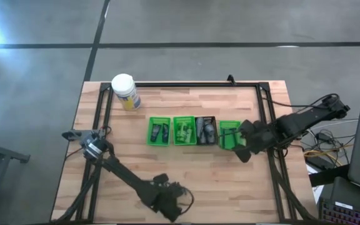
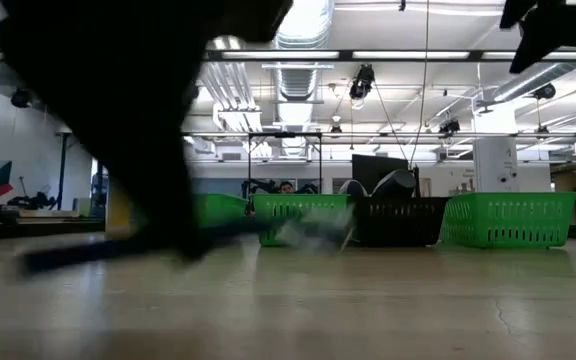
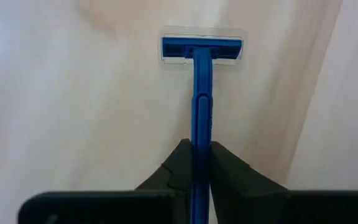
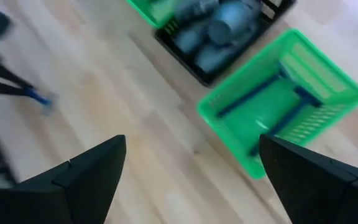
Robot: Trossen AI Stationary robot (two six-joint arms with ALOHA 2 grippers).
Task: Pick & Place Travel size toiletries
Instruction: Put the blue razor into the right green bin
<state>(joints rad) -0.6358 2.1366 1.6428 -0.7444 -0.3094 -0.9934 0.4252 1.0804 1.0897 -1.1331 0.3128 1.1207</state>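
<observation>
My left gripper (image 3: pixel 196 148) (image 1: pixel 167 201) is near the table's near edge, shut on a blue razor (image 3: pixel 202 93). The razor's head (image 3: pixel 202 48) points away from the fingers over the wood. My right gripper (image 4: pixel 191 143) (image 1: pixel 245 149) is open and hovers by the near right side of the rightmost green bin (image 1: pixel 229 134), touching nothing. That bin (image 4: pixel 281 102) holds blue razors. The black bin (image 1: pixel 205 130) holds grey bottles, and two more green bins (image 1: pixel 159 131) (image 1: pixel 184 130) hold dark and green items. My left gripper pinches the razor's handle (image 3: pixel 202 134) between its two fingers, partway along its length. The fingers lie along the handle, and the head sticks out ahead of them. Whether the head touches the table I cannot tell.
A white canister with a yellow label (image 1: pixel 125 92) stands at the far left of the table. The bins stand in a row across the middle (image 2: pixel 398 220). Bare wood lies between the row and the near edge (image 1: pixel 217 181). A black frame rims the table.
</observation>
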